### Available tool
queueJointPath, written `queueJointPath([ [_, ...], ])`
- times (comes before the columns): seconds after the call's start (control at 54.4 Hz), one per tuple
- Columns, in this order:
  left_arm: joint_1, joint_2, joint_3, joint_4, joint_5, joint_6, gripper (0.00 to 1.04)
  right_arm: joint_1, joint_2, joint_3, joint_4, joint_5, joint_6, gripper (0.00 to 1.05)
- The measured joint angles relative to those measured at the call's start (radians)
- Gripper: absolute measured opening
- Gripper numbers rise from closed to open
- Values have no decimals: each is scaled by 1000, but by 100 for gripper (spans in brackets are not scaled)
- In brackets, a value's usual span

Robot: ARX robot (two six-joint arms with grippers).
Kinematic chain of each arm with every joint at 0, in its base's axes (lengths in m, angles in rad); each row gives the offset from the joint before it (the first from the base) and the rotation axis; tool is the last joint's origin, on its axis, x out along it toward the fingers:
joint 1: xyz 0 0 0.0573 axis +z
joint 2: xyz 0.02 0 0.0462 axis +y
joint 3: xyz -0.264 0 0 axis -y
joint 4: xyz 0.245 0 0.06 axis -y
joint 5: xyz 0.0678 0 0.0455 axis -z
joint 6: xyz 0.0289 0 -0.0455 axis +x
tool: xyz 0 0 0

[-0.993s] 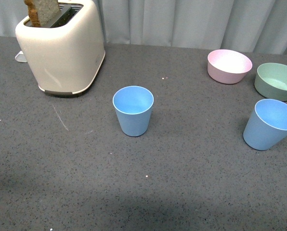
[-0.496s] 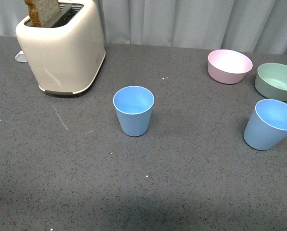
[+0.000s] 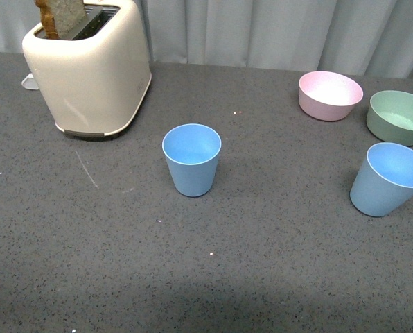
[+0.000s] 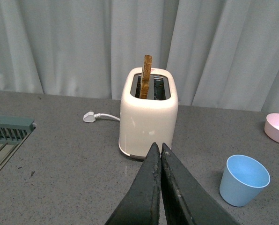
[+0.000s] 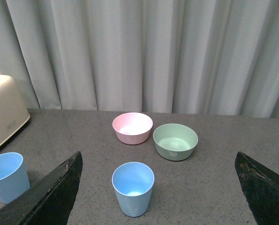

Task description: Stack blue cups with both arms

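One blue cup [image 3: 191, 159] stands upright mid-way across the bench [image 3: 276, 263]. The other blue cup [image 3: 388, 179] stands well apart at the right, near the green bowl [image 3: 398, 116]. The left gripper [image 4: 160, 150] is closed and empty, while the right gripper [image 5: 157, 159] is spread wide.

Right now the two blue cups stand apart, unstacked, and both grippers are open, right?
No: the left gripper is shut, jaws pressed together, as the left wrist view shows. Only the right gripper is open. The middle blue cup and the right blue cup do stand apart, unstacked.
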Motion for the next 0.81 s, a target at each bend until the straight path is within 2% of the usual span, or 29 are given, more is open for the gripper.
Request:
queueJointPath([
  [0.533,0,-135,0,-135,0,0,4,0,0,0,0,0,0,95],
  [0.662,0,-275,0,-303,2,0,4,0,0,0,0,0,0,95],
  [0.809,0,-305,0,-312,2,0,4,0,0,0,0,0,0,95],
])
